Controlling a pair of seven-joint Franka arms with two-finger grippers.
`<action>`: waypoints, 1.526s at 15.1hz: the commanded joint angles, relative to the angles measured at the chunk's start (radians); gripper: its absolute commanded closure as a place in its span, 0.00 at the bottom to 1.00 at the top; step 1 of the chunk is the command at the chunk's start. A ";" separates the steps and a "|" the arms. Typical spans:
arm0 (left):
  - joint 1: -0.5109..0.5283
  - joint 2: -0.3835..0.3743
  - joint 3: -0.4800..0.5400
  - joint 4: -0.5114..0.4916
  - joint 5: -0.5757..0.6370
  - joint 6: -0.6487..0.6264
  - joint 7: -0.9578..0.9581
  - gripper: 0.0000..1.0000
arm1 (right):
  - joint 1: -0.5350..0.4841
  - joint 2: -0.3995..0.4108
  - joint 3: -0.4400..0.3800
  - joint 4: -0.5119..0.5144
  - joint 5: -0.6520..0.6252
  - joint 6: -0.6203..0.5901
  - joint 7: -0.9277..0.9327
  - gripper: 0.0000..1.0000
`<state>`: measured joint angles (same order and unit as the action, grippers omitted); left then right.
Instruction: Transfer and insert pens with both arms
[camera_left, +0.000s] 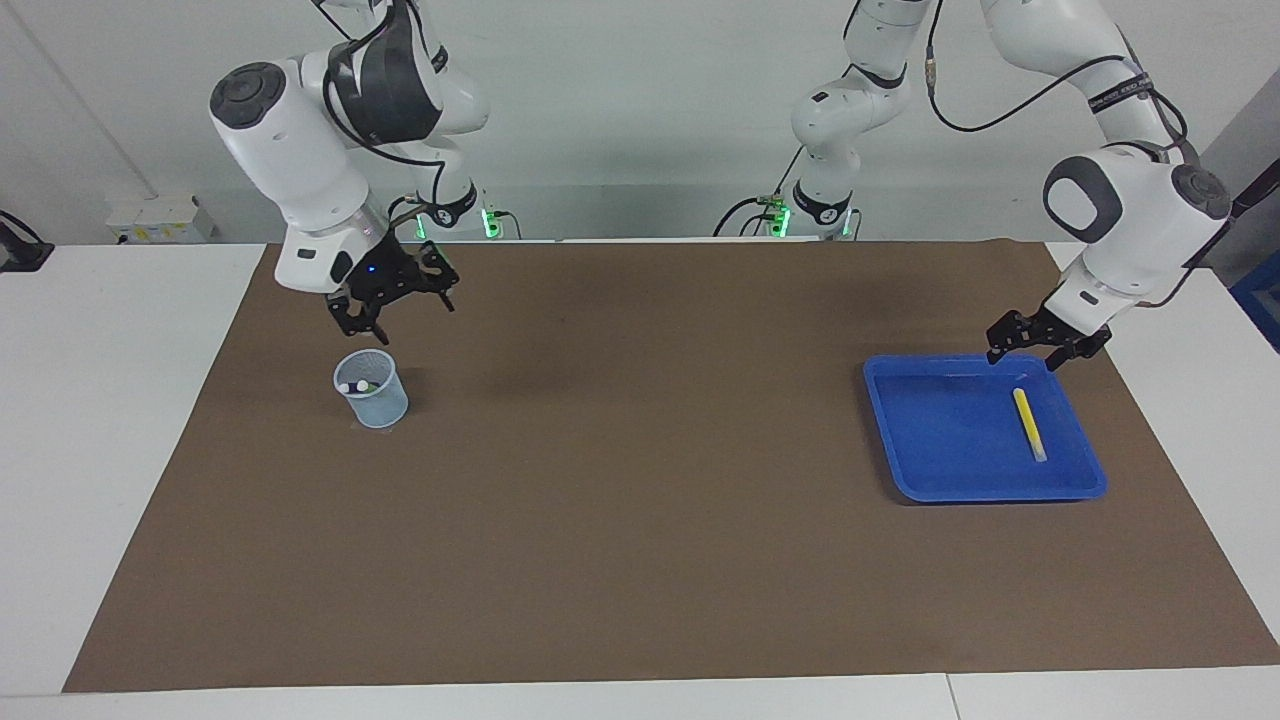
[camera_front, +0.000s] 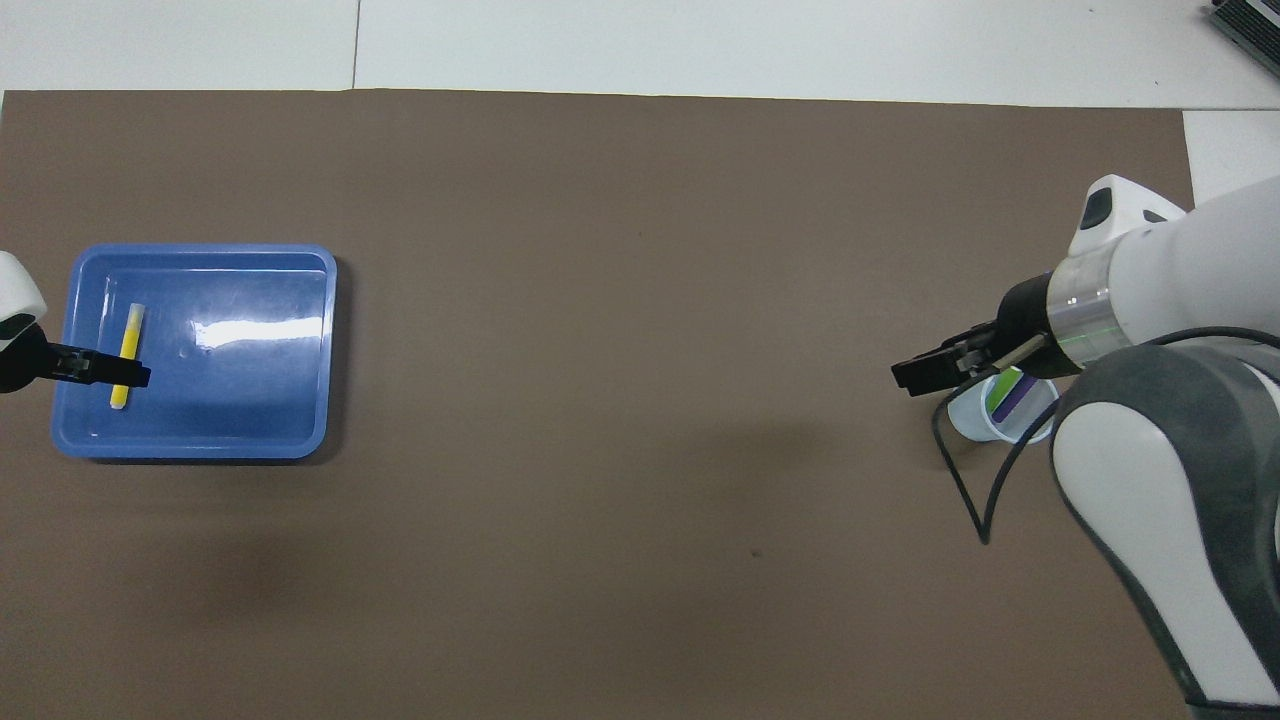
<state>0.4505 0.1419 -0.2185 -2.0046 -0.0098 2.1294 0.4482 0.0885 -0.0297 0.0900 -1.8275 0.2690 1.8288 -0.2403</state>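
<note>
Yellow pen (camera_left: 1029, 424) lies flat in the blue tray (camera_left: 940, 440), which sits on the brown mat (camera_left: 640, 560) at the left arm's end of the desk. The pen lies close to the tray wall that faces that end, clear of the rim. Its long axis runs toward and away from the robots, pale end pointing away from them.

Left gripper (camera_left: 1032, 345) hangs over the pen, fingers apart, nothing between them. The pen lies beneath the fingertips, so this arm is plainly the nearer one. Judgement: next move is a descent, with the fingers spanning the barrel crosswise.

Purple pen (camera_front: 1020, 396) and green pen (camera_front: 1003, 400) stand in the pale cup (camera_left: 371, 389) near the right arm's end of the desk, whitish tips up. Right gripper (camera_left: 400, 303) is raised above the cup, off to its tray side, fingers spread and empty.

Two of three inserted; yellow one left.
</note>
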 joint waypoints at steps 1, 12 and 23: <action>0.011 0.094 -0.006 0.040 0.036 0.082 0.014 0.00 | 0.085 0.011 0.002 0.034 0.076 0.071 0.218 0.00; 0.045 0.258 -0.005 0.098 0.087 0.233 0.012 0.14 | 0.266 0.014 0.004 -0.009 0.163 0.340 0.631 0.00; 0.050 0.265 -0.005 0.081 0.087 0.262 0.004 1.00 | 0.267 0.014 0.004 -0.007 0.167 0.337 0.651 0.00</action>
<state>0.4916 0.3966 -0.2184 -1.9138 0.0571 2.3676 0.4539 0.3531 -0.0117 0.0957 -1.8257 0.4122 2.1483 0.3916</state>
